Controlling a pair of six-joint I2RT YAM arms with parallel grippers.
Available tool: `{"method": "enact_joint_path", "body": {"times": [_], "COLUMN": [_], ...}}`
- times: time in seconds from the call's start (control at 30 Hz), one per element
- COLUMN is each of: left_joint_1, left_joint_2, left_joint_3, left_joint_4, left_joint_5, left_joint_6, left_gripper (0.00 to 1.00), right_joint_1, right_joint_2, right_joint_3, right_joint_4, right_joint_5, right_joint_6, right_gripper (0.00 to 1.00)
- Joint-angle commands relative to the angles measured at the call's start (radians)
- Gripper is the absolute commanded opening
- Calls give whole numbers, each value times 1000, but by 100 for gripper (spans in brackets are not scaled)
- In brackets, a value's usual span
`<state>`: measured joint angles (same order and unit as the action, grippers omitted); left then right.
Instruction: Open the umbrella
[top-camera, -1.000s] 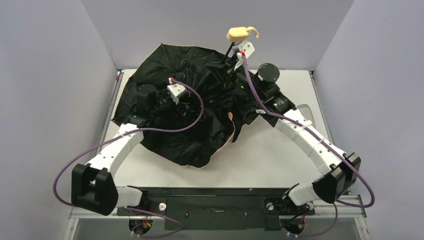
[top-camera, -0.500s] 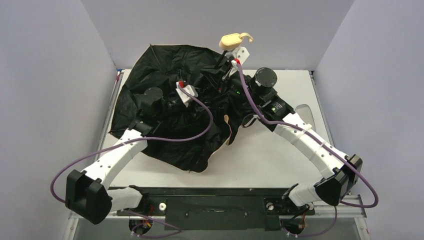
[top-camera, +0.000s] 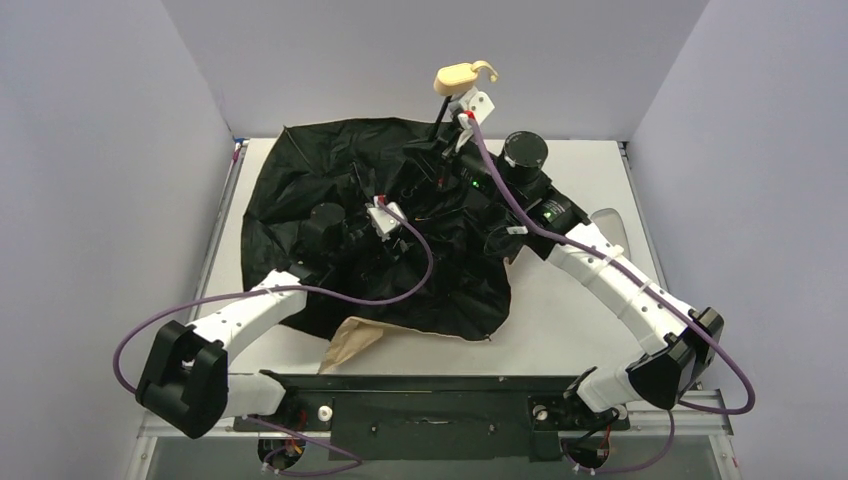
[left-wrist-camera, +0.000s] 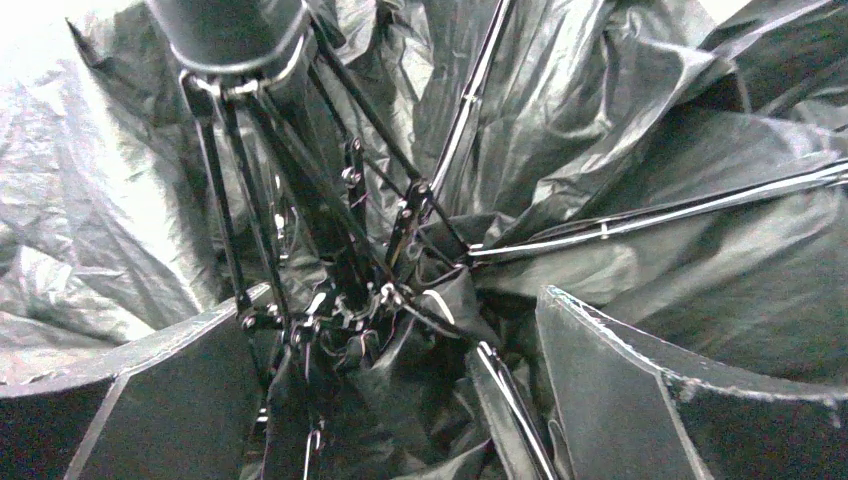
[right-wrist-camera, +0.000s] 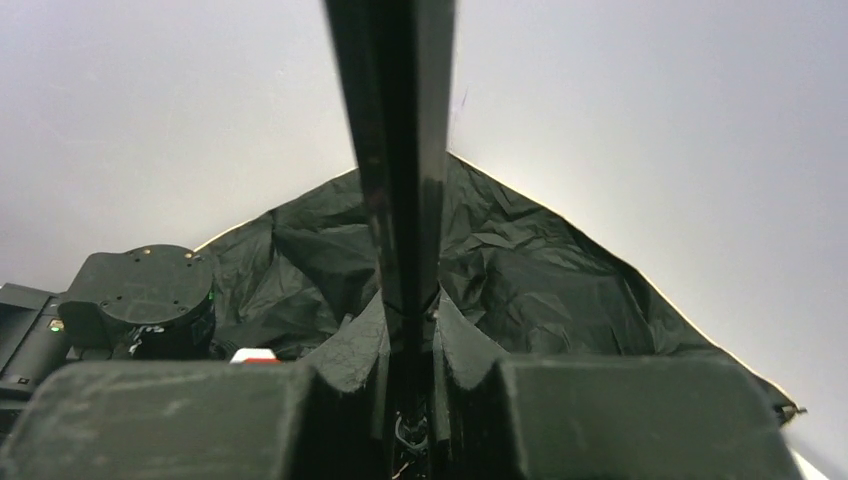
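Note:
The umbrella lies on the table with its canopy (top-camera: 300, 200) spread wide, black lining up. A peach flap (top-camera: 350, 343) is folded over at the near edge. The beige handle (top-camera: 458, 76) sticks up at the back on the thin black shaft (top-camera: 441, 113). My right gripper (top-camera: 440, 137) is shut on the shaft (right-wrist-camera: 395, 150), its jaws (right-wrist-camera: 410, 310) pressed against it on both sides. My left gripper (top-camera: 398, 238) is deep in the canopy, dark against the lining. Its jaws (left-wrist-camera: 405, 300) stand wide apart around the ribs (left-wrist-camera: 350, 300), below the runner (left-wrist-camera: 240, 40).
Grey-lavender walls close in on the left, back and right. The white table (top-camera: 560, 320) shows bare at the right front. A pale slim thing (top-camera: 612, 228) lies half hidden behind my right forearm. A black rail (top-camera: 420, 395) runs along the near edge.
The canopy has spread and flattened toward the near edge, turning a peach flap up there. My left gripper moved nearer and rightward inside it. The handle shifted a little left.

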<state>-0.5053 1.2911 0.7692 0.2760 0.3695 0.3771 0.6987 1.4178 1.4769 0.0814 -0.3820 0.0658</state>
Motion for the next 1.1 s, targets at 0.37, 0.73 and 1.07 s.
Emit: {"method": "enact_joint_path", "body": {"times": [0.37,0.73,1.07], "left_joint_1": [68,-10,-13], "left_joint_2": [-168,23,80], "left_joint_3": [111,363,312], "left_joint_4": [-71,-23,-18], "left_joint_5": [182,64,49], "left_joint_6": [-160,-247,-203], "left_gripper": [97,61,25], "right_joint_1": [-83,-47,-47], "right_joint_2": [-31,-46,-53], "right_joint_3": [79,39,74], "right_joint_4": [108,104,106], "right_joint_5": [-20,-13,-3], "right_joint_6": [28,37,61], "right_gripper": [0,0,0]}}
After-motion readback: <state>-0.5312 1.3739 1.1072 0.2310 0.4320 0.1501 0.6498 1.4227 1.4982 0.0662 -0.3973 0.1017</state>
